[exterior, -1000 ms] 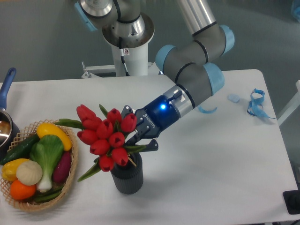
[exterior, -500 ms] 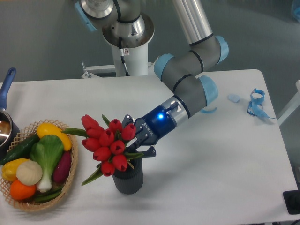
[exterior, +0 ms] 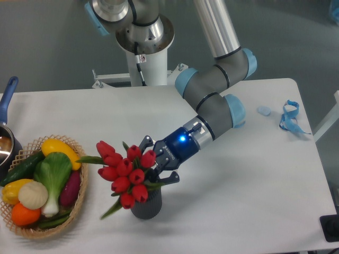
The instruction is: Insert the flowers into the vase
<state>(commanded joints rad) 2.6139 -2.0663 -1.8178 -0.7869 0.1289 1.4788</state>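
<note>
The flowers (exterior: 126, 172), a bunch of red tulip buds with green leaves, lean to the left over the small dark grey ribbed vase (exterior: 146, 205) near the table's front. Their stems go down into the vase's mouth, which the buds mostly hide. My gripper (exterior: 158, 168) comes in from the right, just above the vase, and is shut on the bunch at its right side. The stems between the fingers are hidden by the buds.
A woven wicker basket (exterior: 75, 206) with vegetables, among them a green leafy one with a white stalk (exterior: 52, 177), stands at the front left. A pot with a blue handle (exterior: 6, 100) is at the left edge. A blue ribbon (exterior: 289, 117) lies at the right.
The gripper has moved down and a little to the right with the flowers, lowering the bunch onto the vase. The arm's elbow has dropped toward the table.
</note>
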